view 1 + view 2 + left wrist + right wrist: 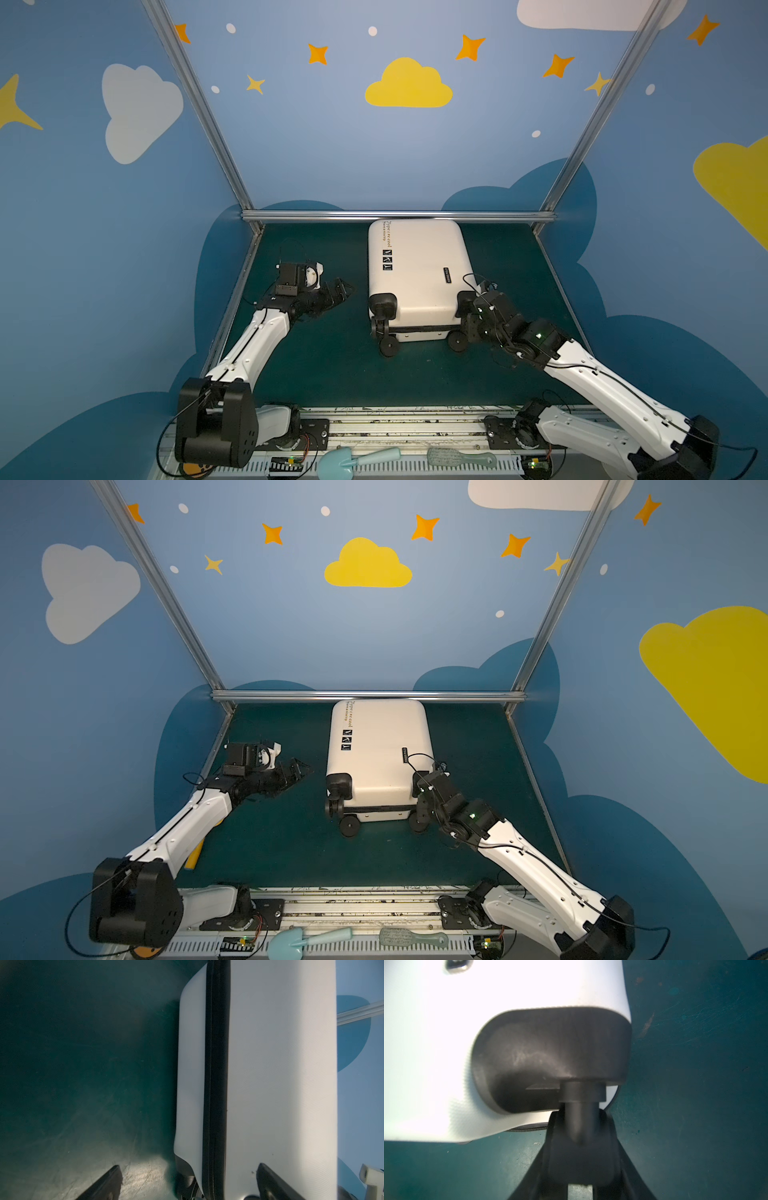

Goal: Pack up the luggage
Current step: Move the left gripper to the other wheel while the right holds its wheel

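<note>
The luggage is laid flat and closed on the green mat, its top end set close against the back rail and its wheeled end farthest from that rail. The left gripper is held near the luggage's left side, apart from it — jaws spread wide, nothing between them, the zipper seen ahead. The right gripper is placed at the luggage's right wheeled corner — its fingers are pinched on the wheel there.
</note>
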Controlling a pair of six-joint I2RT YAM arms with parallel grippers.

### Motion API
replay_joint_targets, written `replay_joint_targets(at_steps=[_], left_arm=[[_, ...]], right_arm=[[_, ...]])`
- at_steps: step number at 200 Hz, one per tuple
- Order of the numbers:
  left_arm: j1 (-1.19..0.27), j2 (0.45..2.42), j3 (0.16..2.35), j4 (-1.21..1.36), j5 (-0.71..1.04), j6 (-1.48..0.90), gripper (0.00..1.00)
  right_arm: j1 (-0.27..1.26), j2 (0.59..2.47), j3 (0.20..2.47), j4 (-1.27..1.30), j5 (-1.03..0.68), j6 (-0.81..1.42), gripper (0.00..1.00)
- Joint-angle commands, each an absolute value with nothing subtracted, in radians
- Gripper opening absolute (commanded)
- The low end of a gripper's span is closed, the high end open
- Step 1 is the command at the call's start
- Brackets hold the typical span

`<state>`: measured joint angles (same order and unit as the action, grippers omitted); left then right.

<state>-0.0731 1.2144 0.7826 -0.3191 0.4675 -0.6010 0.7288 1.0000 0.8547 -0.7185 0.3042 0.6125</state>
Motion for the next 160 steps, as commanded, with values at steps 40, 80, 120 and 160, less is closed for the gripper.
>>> replay_joint_targets(at_steps=[40,80,120,160], left_arm=[[-0.173,0.991,0.549,-0.253,0.399,-0.663,1.0],[-0.328,0.888,0.364,-0.087,0.274,-0.69,1.0],[-0.48,0.818,0.192,0.18,0.118,-0.66,0.98],[-0.555,0.81,0.122,0.353,0.03,-0.53,0.94]], right_arm=[[0.714,1.033,0.797,-0.689,0.265,0.612,0.0],[0.713,1.022,0.786,-0.679,0.232,0.606,0.0],[0.713,1.022,0.773,-0.686,0.201,0.62,0.0],[0.714,1.025,0.768,-0.672,0.167,0.62,0.0]])
